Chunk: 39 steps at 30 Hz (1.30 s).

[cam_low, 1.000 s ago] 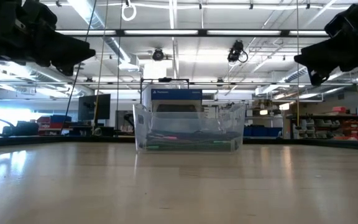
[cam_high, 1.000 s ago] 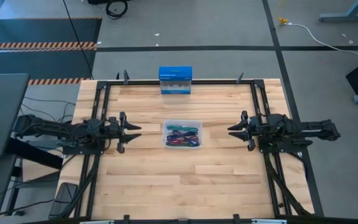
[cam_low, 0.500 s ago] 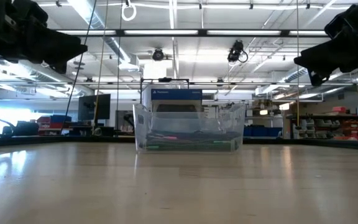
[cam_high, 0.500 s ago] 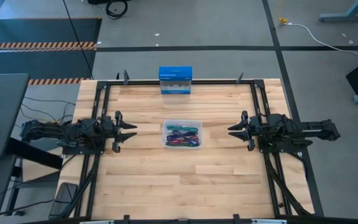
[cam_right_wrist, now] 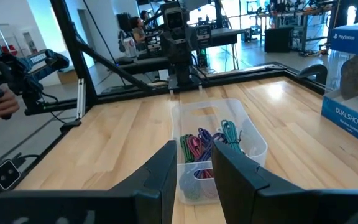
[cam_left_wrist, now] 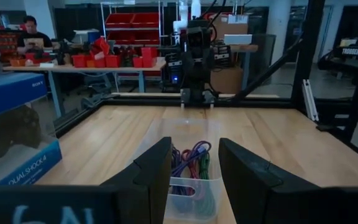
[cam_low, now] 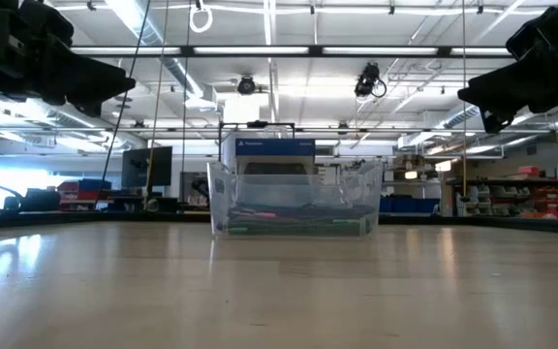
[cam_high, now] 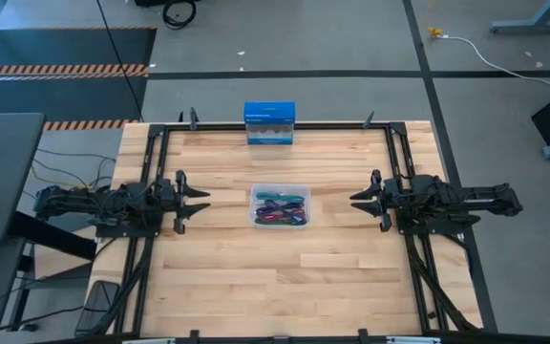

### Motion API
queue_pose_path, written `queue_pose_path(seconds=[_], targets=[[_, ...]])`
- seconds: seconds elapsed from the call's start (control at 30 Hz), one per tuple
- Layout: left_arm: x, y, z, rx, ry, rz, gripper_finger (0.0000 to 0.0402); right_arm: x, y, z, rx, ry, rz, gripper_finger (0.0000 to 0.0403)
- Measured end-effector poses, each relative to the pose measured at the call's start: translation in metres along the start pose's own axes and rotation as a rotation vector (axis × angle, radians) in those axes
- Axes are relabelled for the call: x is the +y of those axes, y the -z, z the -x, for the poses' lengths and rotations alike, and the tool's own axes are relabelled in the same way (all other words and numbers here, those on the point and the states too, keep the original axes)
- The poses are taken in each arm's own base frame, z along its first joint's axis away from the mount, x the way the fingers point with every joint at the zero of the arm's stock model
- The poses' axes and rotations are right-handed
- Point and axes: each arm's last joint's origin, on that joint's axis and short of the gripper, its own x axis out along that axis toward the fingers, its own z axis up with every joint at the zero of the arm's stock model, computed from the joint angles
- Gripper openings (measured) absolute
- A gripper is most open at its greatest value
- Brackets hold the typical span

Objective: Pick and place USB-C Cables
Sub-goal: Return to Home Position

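At table (cam_high: 256,282) centre: clear tray (cam_high: 280,187) holds USB-C cables (cam_high: 281,207) | left pincer (cam_high: 206,202) spread, empty | right pincer (cam_high: 353,202) spread, empty

The floor (cam_high: 351,96) is grey with dark lines and an orange-and-black striped strip (cam_high: 55,69). Long lights (cam_low: 308,50) shine on the ceiling. Red bins (cam_left_wrist: 110,61) sit on a far table.

We read "DUALSHOCK 4" and "PlayStation" on the blue box (cam_right_wrist: 353,93); "SONY" on its other face.
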Motion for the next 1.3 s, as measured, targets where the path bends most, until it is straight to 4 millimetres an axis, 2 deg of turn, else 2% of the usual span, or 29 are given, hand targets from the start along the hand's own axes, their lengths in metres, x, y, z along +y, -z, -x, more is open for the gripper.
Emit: queue_pose_path(seconds=[1.3], targets=[[0.0000, -0.0001, 0.0000, -0.001, 0.000, 0.018, 0.0142, 0.0003, -0.0019, 0.0000, -0.018, -0.004, 0.000, 0.0107]])
